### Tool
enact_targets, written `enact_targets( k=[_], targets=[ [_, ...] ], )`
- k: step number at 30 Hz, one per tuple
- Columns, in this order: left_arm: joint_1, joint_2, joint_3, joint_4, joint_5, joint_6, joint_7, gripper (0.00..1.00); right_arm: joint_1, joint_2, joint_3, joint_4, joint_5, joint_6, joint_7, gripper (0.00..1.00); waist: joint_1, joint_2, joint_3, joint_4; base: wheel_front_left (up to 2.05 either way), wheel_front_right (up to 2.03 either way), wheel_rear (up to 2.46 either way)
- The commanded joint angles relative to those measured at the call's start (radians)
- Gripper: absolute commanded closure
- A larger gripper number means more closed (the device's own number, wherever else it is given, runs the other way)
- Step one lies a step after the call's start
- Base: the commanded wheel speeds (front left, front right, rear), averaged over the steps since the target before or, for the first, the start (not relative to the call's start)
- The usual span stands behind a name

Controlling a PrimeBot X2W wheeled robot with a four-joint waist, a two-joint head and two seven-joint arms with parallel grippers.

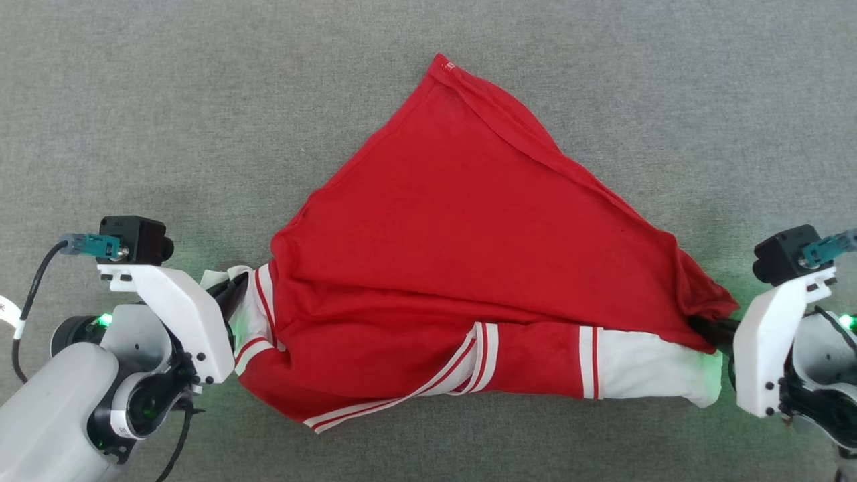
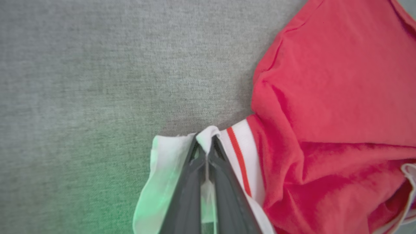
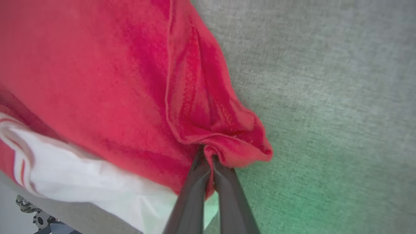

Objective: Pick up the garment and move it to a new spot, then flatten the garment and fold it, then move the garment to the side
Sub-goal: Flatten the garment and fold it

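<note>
Grey carpet [image 1: 167, 100] is covered at its middle by the red jersey shirt [image 1: 469, 268], which is spread in a rough triangle, its white sleeves bunched along the near edge. At the shirt's left end, white sleeve cloth is pinched by the closed left gripper [image 1: 231, 294]. At its right end, red fabric is clamped by the closed right gripper [image 1: 710, 328].

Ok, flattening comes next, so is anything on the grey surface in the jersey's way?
Nothing visible does. The left tool and right tool are shut on the garment; the grey surface around it carries no other thing.
</note>
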Motion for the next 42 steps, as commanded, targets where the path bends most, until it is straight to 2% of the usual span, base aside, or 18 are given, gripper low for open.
enact_targets(
  k=[1,2,5,10,15,19,23,30,31,35,42],
  targets=[
    [0.000,-0.011,-0.009,0.009,-0.003,-0.005,0.002,1.00,-0.006,0.007,0.011,0.052,-0.020,-0.006,-0.025,0.30,0.0000,0.0000,-0.002,0.003,0.00,0.00,0.00],
    [0.000,-0.011,-0.011,0.012,-0.002,-0.007,0.001,1.00,-0.012,0.004,0.018,0.068,-0.023,-0.006,-0.038,0.00,0.0000,0.0000,-0.004,0.005,0.00,0.00,0.00],
    [0.009,-0.010,-0.011,0.018,-0.006,-0.010,-0.001,1.00,-0.028,-0.011,0.021,0.061,-0.024,-0.006,-0.065,0.00,0.0000,0.0000,-0.013,0.010,0.00,0.00,0.00],
    [0.022,-0.011,-0.014,0.019,-0.010,-0.014,-0.007,1.00,-0.052,-0.041,-0.018,-0.080,-0.016,-0.004,-0.071,0.00,0.0000,0.0000,-0.028,0.022,0.00,0.00,0.00],
    [0.010,-0.024,-0.031,0.021,0.005,-0.023,0.000,1.00,-0.096,-0.031,-0.059,-0.220,-0.034,-0.003,-0.083,0.00,0.0000,0.0000,-0.032,0.052,0.00,0.00,0.00],
    [-0.013,-0.050,-0.049,0.031,0.016,-0.038,0.005,1.00,-0.184,-0.025,-0.038,-0.238,-0.070,-0.003,-0.131,0.00,0.0000,0.0000,-0.030,0.090,0.00,0.00,0.00],
    [-0.043,-0.084,-0.068,0.049,0.031,-0.056,0.004,1.00,-0.297,-0.023,0.022,-0.170,-0.081,-0.003,-0.184,0.00,0.0000,0.0000,-0.022,0.137,0.00,0.00,0.00],
    [-0.112,-0.171,-0.111,0.094,0.059,-0.105,0.003,1.00,-0.507,-0.045,0.153,0.068,-0.068,-0.003,-0.209,0.00,0.0000,0.0000,0.008,0.251,0.00,0.00,0.00],
    [-0.112,-0.171,-0.111,0.094,0.059,-0.105,0.003,1.00,-0.507,-0.045,0.153,0.068,-0.068,-0.003,-0.209,0.00,0.0000,0.0000,0.008,0.251,0.00,0.00,0.00],
    [-0.148,-0.225,-0.135,0.126,0.063,-0.132,0.000,1.00,-0.608,-0.052,0.215,0.219,-0.052,-0.003,-0.211,0.00,0.0000,0.0000,0.032,0.320,0.00,0.00,0.00],
    [-0.187,-0.289,-0.157,0.197,0.070,-0.179,-0.016,1.00,-0.747,-0.071,0.357,0.469,-0.016,-0.003,-0.193,0.00,0.0000,0.0000,0.070,0.408,0.00,0.00,0.00]
  ],
)
